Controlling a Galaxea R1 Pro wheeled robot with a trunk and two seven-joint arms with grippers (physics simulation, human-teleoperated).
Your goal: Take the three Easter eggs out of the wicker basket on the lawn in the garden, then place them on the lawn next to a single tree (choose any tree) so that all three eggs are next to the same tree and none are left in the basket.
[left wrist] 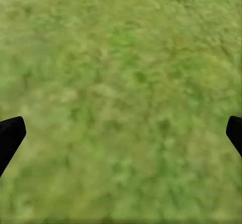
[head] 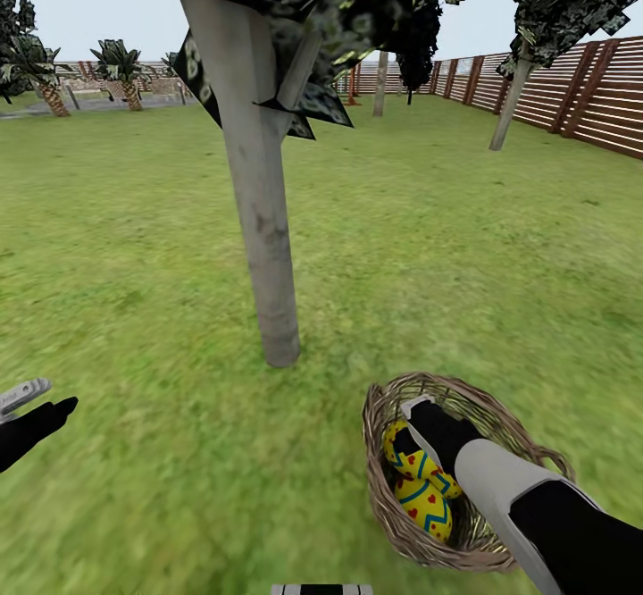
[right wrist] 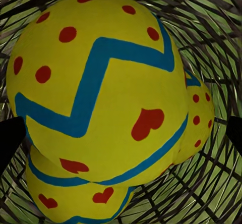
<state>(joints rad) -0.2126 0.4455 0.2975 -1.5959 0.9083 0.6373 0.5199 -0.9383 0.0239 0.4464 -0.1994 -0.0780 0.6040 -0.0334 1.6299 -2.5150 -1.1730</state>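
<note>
Reaching into wicker basket [head: 393,497], right pincer [right wrist: 121,133] spread wide around top Easter egg [right wrist: 101,82]; left pincer [left wrist: 121,133] released over lawn [left wrist: 121,57].

Your wicker basket [head: 464,479] sits on the lawn [head: 161,309] right of and nearer than the tree [head: 268,247]; Easter eggs [head: 420,488] lie inside it.

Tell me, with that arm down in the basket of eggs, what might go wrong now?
The right gripper has its fingers wide around the top Easter egg; round as it is, it could squirt free as they close. The wicker basket looks light and might tip or lift too. The other eggs could get jostled.
</note>
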